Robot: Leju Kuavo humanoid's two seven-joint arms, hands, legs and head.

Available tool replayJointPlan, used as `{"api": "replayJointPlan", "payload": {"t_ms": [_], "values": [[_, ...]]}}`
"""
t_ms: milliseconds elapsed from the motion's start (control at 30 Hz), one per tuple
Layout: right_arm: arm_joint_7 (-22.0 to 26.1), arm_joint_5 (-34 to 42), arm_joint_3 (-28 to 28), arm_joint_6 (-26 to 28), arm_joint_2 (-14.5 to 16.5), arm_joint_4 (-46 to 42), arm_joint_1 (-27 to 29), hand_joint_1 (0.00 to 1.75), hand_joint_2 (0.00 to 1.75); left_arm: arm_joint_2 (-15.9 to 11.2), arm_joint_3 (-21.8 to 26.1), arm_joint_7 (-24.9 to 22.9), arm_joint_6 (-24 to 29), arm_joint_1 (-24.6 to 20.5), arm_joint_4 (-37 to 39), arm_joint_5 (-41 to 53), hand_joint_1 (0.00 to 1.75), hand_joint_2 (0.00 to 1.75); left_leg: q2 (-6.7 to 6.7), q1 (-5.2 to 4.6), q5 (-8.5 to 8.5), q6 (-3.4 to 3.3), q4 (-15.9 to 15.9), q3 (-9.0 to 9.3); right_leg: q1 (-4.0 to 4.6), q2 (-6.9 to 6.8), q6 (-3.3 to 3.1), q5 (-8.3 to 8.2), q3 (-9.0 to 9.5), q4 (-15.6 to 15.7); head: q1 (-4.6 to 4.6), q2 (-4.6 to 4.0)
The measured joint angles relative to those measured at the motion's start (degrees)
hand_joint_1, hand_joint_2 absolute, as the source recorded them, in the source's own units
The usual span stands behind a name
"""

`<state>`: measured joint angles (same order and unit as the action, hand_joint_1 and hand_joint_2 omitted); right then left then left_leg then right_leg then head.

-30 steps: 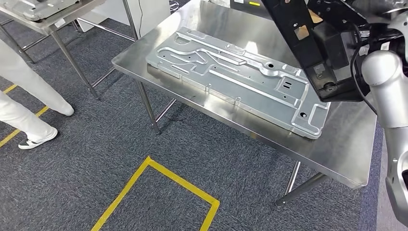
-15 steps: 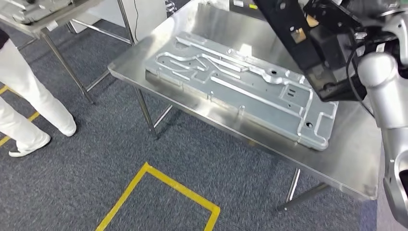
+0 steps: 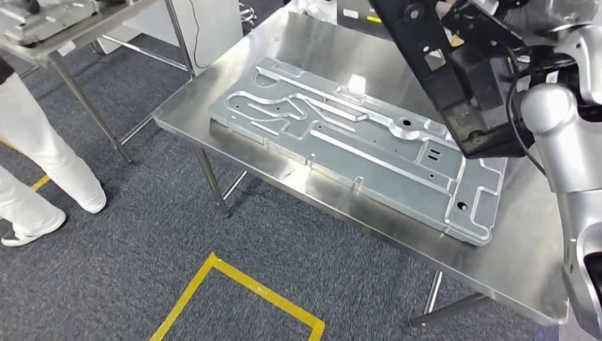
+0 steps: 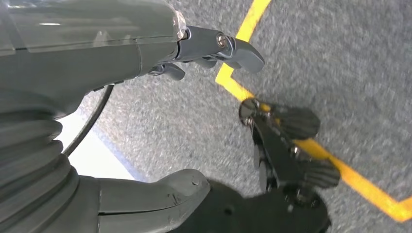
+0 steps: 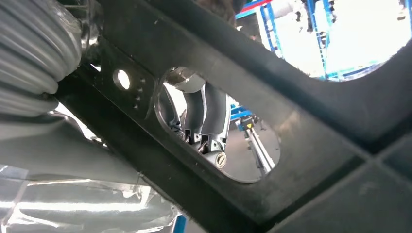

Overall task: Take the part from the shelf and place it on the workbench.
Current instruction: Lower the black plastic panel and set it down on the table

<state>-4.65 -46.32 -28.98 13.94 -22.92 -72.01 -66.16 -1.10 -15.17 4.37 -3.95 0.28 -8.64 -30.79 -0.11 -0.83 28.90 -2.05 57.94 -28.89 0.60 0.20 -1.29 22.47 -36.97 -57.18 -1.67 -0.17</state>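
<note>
The steel workbench (image 3: pixel 525 234) is the largest thing here and the place the part is meant to end up; most of its top is taken by a flat silver metal plate (image 3: pixel 355 142) lying along it, so bare steel is left mainly along the far side and the right end. The black part (image 3: pixel 454 78) is not down yet: it hangs tilted above the far right end of the bench, over the plate's end, carried high, probably so it passes over the plate. The right hand (image 5: pixel 201 124) holds it, dark fingers showing behind an oval opening in the black frame. The left hand (image 4: pixel 204 48) hangs over grey carpet and a yellow floor line (image 4: pixel 359 179), fingers apart, nothing in it. A person's white trouser legs (image 3: pixel 42 156) stand well off to the left.
</note>
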Motion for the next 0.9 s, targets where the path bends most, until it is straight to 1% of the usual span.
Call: {"api": "replayJointPlan", "payload": {"t_ms": [33, 67, 100, 133, 167, 200, 233, 267, 333, 367, 400, 433, 467, 500, 533, 567, 600, 633, 667, 700, 733, 767, 800, 833, 867, 900], "values": [[-0.04, 0.0, 0.0, 0.0, -0.02, -0.09, 0.14, 1.75, 1.75, 0.0, 0.0, 0.02, -0.01, 0.03, 0.01, 0.01, 0.0, 1.75, 0.0, -0.03, 0.01, 0.29, 1.4, -0.47, -0.28, 0.02, -0.27, 0.19, 0.93, 0.47, 0.05, 0.0], [-0.07, -0.01, 0.0, -0.01, -0.02, -0.17, 0.24, 1.75, 1.75, -0.01, 0.0, 0.07, -0.03, 0.04, 0.01, 0.03, 0.0, 1.75, -0.03, 0.01, 0.36, 0.55, 3.88, -1.7, -0.57, 0.03, -0.43, 0.41, 1.82, 0.89, 0.11, 0.0], [-0.11, -0.01, 0.0, -0.02, -0.02, -0.23, 0.39, 1.75, 1.75, -0.03, 0.0, 0.13, -0.04, 0.01, 0.0, 0.05, 0.0, 1.75, -0.05, 0.22, 1.14, 0.83, 7.32, -3.72, -0.73, 0.01, -0.53, 0.76, 2.61, 1.21, 0.15, 0.0], [-0.15, -0.01, 0.0, -0.04, -0.02, -0.26, 0.62, 1.75, 1.75, -0.04, 0.0, 0.19, -0.03, 0.01, 0.01, 0.07, 0.0, 1.75, -0.07, 0.5, 2.39, 1.15, 10.88, -6.16, -0.82, 0.01, -0.57, 1.18, 3.14, 1.3, 0.21, 0.0], [-0.15, -0.01, 0.0, -0.08, -0.03, -0.27, 1.0, 1.75, 1.75, -0.06, 0.0, 0.26, -0.02, 0.0, 0.01, 0.08, 0.0, 1.75, -0.07, 0.81, 3.84, 1.45, 13.8, -8.51, -0.88, 0.05, -0.45, 1.68, 3.66, 1.3, 0.23, 0.0], [-0.16, 0.0, 0.0, -0.1, -0.04, -0.27, 1.48, 1.75, 1.75, -0.07, 0.0, 0.29, 0.0, 0.01, 0.0, 0.08, 0.0, 1.75, -0.06, 1.11, 4.83, 1.74, 15.29, -10.23, -0.96, 0.1, -0.28, 2.22, 4.23, 1.25, 0.24, 0.0], [-0.17, 0.01, 0.0, -0.12, -0.05, -0.27, 1.95, 1.75, 1.75, -0.08, 0.0, 0.33, 0.02, 0.07, 0.01, 0.08, 0.0, 1.75, -0.05, 1.37, 4.74, 2.02, 14.96, -11.08, -1.1, 0.18, -0.06, 2.8, 4.85, 1.13, 0.23, 0.0], [-0.21, 0.01, 0.0, -0.14, -0.08, -0.27, 2.32, 1.75, 1.75, -0.08, 0.0, 0.37, 0.02, 0.14, 0.01, 0.05, 0.0, 1.75, -0.03, 1.59, 3.14, 2.29, 12.77, -11.02, -1.29, 0.26, 0.2, 3.44, 5.51, 0.92, 0.23, 0.0], [-0.28, 0.01, 0.0, -0.15, -0.12, -0.27, 2.76, 1.75, 1.75, -0.08, -0.01, 0.43, 0.05, 0.39, 0.01, 0.0, 0.0, 1.75, -0.03, 1.99, -2.88, 2.85, 5.4, -9.4, -1.68, 0.35, 0.88, 4.89, 6.64, 0.3, 0.23, 0.0], [-0.31, 0.01, 0.0, -0.16, -0.15, -0.26, 2.92, 1.75, 1.75, -0.08, -0.01, 0.46, 0.07, 0.51, 0.01, -0.03, 0.0, 1.75, -0.04, 1.97, -4.82, 2.79, 2.47, -8.71, -1.78, 0.43, 1.29, 5.51, 6.87, -0.03, 0.24, 0.0], [-0.32, 0.01, 0.0, -0.19, -0.22, -0.25, 3.1, 1.75, 1.75, -0.08, -0.01, 0.49, 0.08, 0.55, 0.01, -0.06, 0.0, 1.75, -0.07, 1.9, -6.08, 2.5, 0.86, -8.4, -1.75, 0.5, 1.71, 6.01, 6.88, -0.29, 0.25, 0.0], [-0.33, 0.01, 0.0, -0.21, -0.3, -0.25, 3.36, 1.75, 1.75, -0.09, 0.0, 0.5, 0.08, 0.57, 0.01, -0.1, 0.0, 1.75, -0.12, 1.74, -6.27, 2.07, 0.49, -8.43, -1.73, 0.59, 2.1, 6.33, 6.77, -0.42, 0.26, 0.0], [-0.33, 0.01, 0.0, -0.24, -0.4, -0.25, 3.63, 1.75, 1.75, -0.09, 0.0, 0.51, 0.08, 0.52, 0.01, -0.14, 0.0, 1.75, -0.17, 1.54, -5.9, 1.48, 0.6, -8.47, -1.75, 0.68, 2.48, 6.52, 6.73, -0.42, 0.27, 0.0], [-0.34, 0.01, 0.0, -0.24, -0.56, -0.26, 3.88, 1.75, 1.75, -0.1, 0.0, 0.52, 0.08, 0.44, 0.01, -0.17, 0.0, 1.75, -0.2, 1.53, -6.15, 1.05, 0.59, -8.38, -1.84, 0.66, 2.83, 6.82, 6.76, -0.4, 0.27, 0.0], [-0.36, 0.01, 0.01, -0.22, -0.69, -0.27, 4.07, 1.75, 1.75, -0.1, 0.0, 0.52, 0.08, 0.4, 0.01, -0.18, 0.0, 1.75, -0.22, 1.52, -6.02, 0.68, 0.48, -8.18, -2.0, 0.56, 3.06, 7.24, 6.67, -0.85, 0.25, 0.0], [-0.36, 0.01, 0.01, -0.21, -0.89, -0.27, 4.17, 1.75, 1.75, -0.1, 0.0, 0.52, 0.08, 0.37, 0.01, -0.18, 0.0, 1.75, -0.21, 1.52, -5.86, 0.27, 0.33, -7.9, -2.09, 0.42, 3.24, 8.04, 6.05, -2.31, 0.24, 0.0], [-0.37, 0.02, 0.02, -0.2, -1.06, -0.27, 4.23, 1.75, 1.75, -0.1, 0.0, 0.52, 0.08, 0.34, 0.01, -0.18, 0.0, 1.75, -0.19, 1.51, -5.66, -0.11, 0.19, -7.55, -2.09, 0.27, 3.32, 9.26, 4.69, -5.04, 0.22, 0.0], [-0.37, 0.02, 0.02, -0.19, -1.23, -0.27, 4.32, 1.75, 1.75, -0.1, 0.0, 0.53, 0.08, 0.35, 0.01, -0.18, 0.0, 1.75, -0.18, 1.42, -5.39, -0.44, 0.19, -7.25, -2.03, 0.16, 3.36, 10.68, 2.55, -8.9, 0.21, 0.0], [-0.36, 0.03, 0.02, -0.19, -1.39, -0.26, 4.5, 1.75, 1.75, -0.1, 0.0, 0.56, 0.08, 0.35, 0.01, -0.19, 0.0, 1.75, -0.17, 1.28, -5.09, -0.7, 0.2, -6.95, -1.96, 0.12, 3.38, 11.94, -0.04, -13.04, 0.21, 0.0], [-0.36, 0.03, 0.02, -0.2, -1.5, -0.24, 4.78, 1.75, 1.75, -0.1, 0.0, 0.63, 0.08, 0.35, 0.01, -0.22, 0.0, 1.75, -0.18, 1.13, -4.77, -0.86, 0.23, -6.6, -1.9, 0.12, 3.36, 12.44, -2.37, -16.2, 0.21, 0.0], [-0.36, 0.03, 0.02, -0.2, -1.59, -0.22, 5.14, 1.31, 1.31, -0.1, 0.0, 0.74, 0.07, 0.35, 0.01, -0.28, 0.0, 1.75, -0.22, 0.98, -4.41, -0.93, 0.27, -6.21, -1.87, 0.12, 3.25, 11.77, -3.89, -17.46, 0.22, 0.0], [-0.36, 0.03, 0.02, -0.21, -1.63, -0.21, 5.49, 0.87, 0.87, -0.1, 0.01, 0.85, 0.04, 0.35, 0.01, -0.38, 0.0, 1.75, -0.27, 0.82, -4.01, -0.95, 0.32, -5.76, -1.82, 0.12, 3.04, 9.92, -4.24, -16.36, 0.22, 0.0], [-0.34, 0.08, 0.02, -0.21, -1.65, -0.21, 5.76, 0.44, 0.44, -0.1, 0.02, 0.95, -0.04, 0.34, 0.01, -0.6, 0.0, 1.75, -0.32, 0.68, -3.59, -0.95, 0.38, -5.24, -1.69, 0.11, 2.68, 7.1, -3.4, -13.03, 0.22, 0.0], [-0.33, 0.14, 0.02, -0.22, -1.66, -0.19, 5.95, 0.0, 0.0, -0.05, 0.05, 1.0, -0.15, 0.38, 0.01, -0.84, 0.0, 1.75, -0.35, 0.6, -3.21, -0.92, 0.41, -4.81, -1.48, 0.07, 2.2, 4.47, -2.07, -9.0, 0.22, 0.0], [-0.31, 0.22, 0.02, -0.26, -1.67, -0.15, 6.05, 0.0, 0.0, 0.02, 0.08, 1.0, -0.28, 0.39, 0.01, -1.09, 0.0, 1.75, -0.38, 0.5, -2.9, -0.83, 0.47, -4.59, -1.18, -0.01, 1.77, 2.58, -0.83, -5.46, 0.24, 0.0], [-0.28, 0.31, 0.02, -0.31, -1.68, -0.09, 6.14, 0.0, 0.0, 0.06, 0.11, 0.97, -0.45, 0.39, 0.01, -1.34, 0.0, 1.75, -0.37, 0.45, -2.68, -0.72, 0.55, -4.57, -0.93, -0.08, 1.47, 1.49, 0.02, -3.0, 0.26, 0.0]]}}
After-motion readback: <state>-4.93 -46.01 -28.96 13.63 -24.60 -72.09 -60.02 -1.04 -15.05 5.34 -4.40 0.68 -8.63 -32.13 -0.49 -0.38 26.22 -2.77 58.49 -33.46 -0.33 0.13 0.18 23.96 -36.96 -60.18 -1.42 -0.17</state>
